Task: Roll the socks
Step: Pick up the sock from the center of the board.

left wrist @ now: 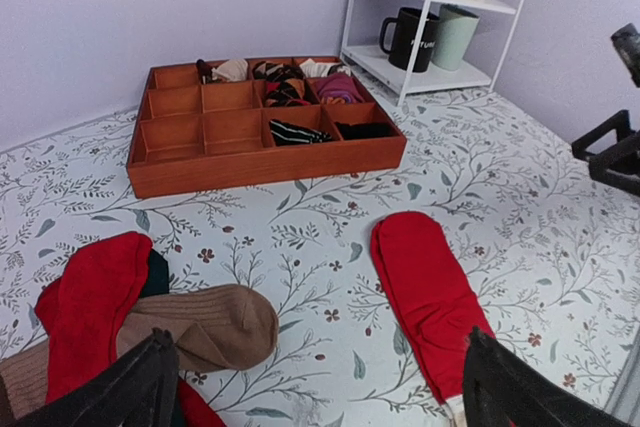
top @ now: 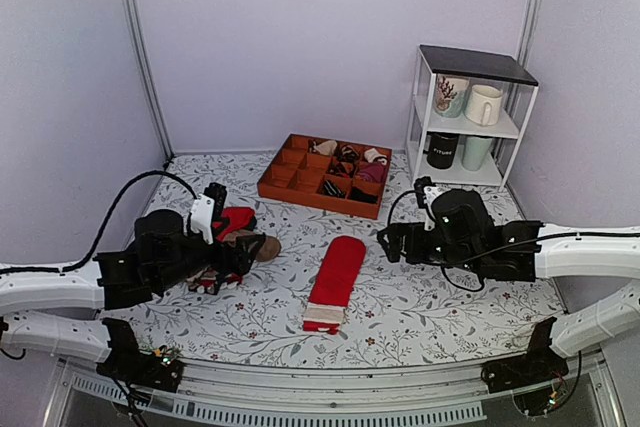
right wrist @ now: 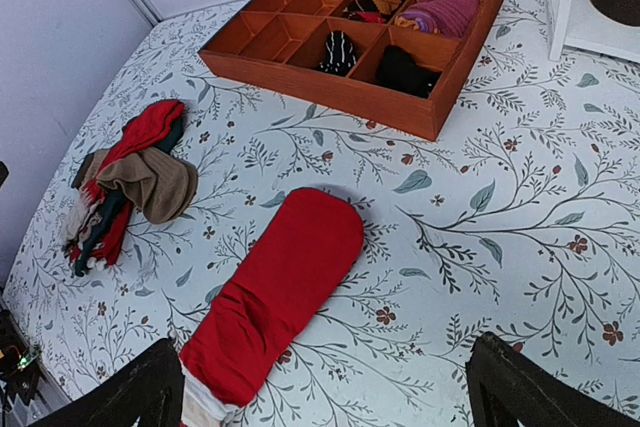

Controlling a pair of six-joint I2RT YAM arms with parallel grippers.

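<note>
The bright red sock pair (top: 336, 275) lies flat and stretched out on the floral table, with its whitish cuff (top: 322, 320) toward the near edge. It also shows in the left wrist view (left wrist: 430, 287) and the right wrist view (right wrist: 280, 282). My left gripper (top: 243, 253) is open and empty, high over the mixed sock heap, to the left of the red pair. My right gripper (top: 385, 243) is open and empty, just right of the pair's toe end. Its fingers (right wrist: 120, 397) frame the cuff end in the right wrist view.
A mixed heap of red, brown and dark socks (top: 238, 235) lies at the left. An orange-brown compartment tray (top: 300, 193) with several rolled bundles stands at the back. A white shelf (top: 470, 127) with mugs stands at the back right.
</note>
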